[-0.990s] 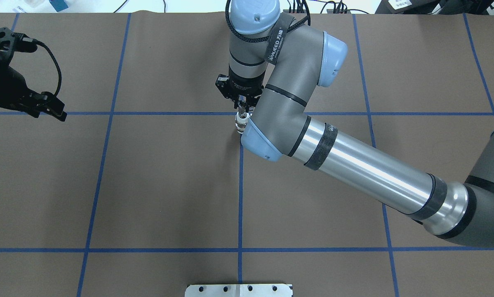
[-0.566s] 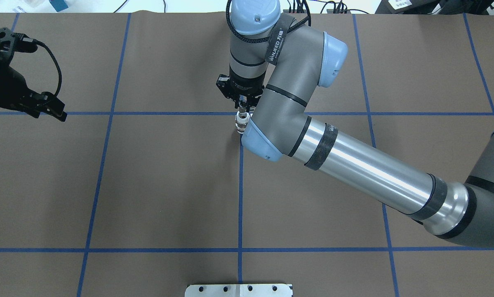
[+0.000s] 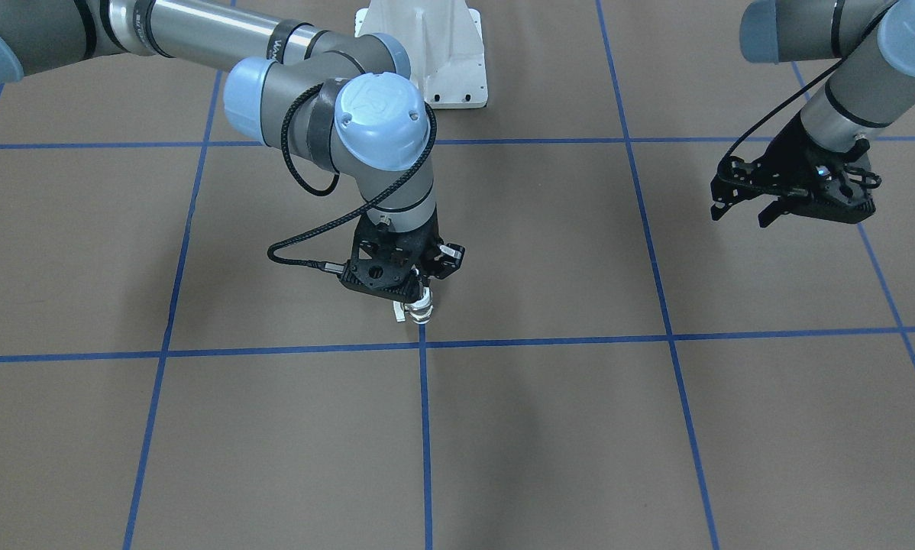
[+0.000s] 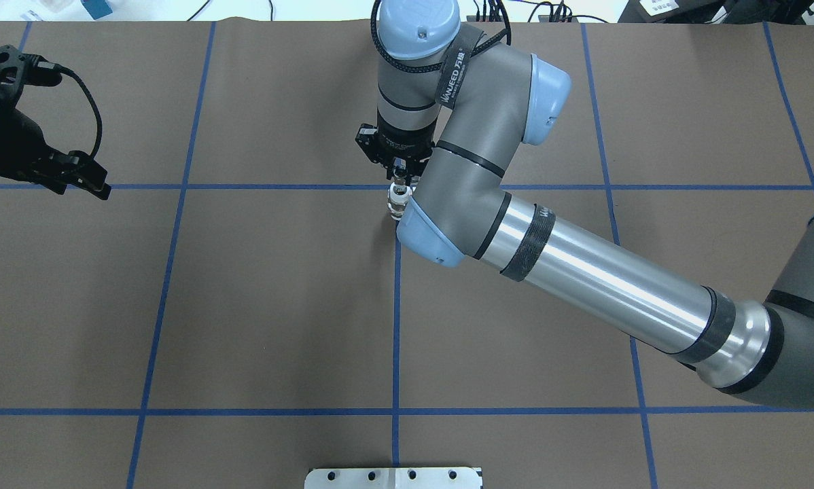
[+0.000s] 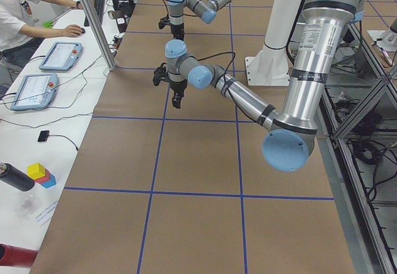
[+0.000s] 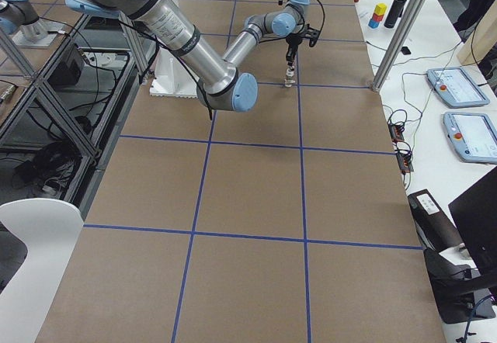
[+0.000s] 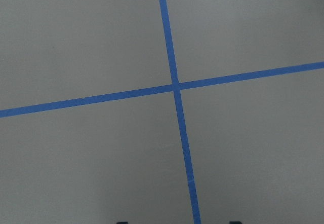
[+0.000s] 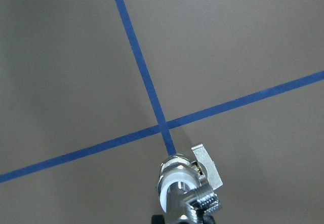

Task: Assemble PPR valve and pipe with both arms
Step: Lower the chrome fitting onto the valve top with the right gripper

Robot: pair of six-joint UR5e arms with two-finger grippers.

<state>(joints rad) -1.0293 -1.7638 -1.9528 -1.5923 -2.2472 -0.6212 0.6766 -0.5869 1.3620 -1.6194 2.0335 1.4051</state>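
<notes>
Steeply, right arm (image 4: 584,272) points down, jaws pinching pipe (image 8: 201,202) atop PPR valve (image 8: 174,179)

Bare brown table (image 4: 278,305) beside the PPR valve (image 4: 397,202) — right arm (image 4: 461,197) overhanging close by.

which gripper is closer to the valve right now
Right. The right gripper sits directly over the valve, fingers closed on its top. The left gripper hangs open far off to the side, holding nothing.
</notes>
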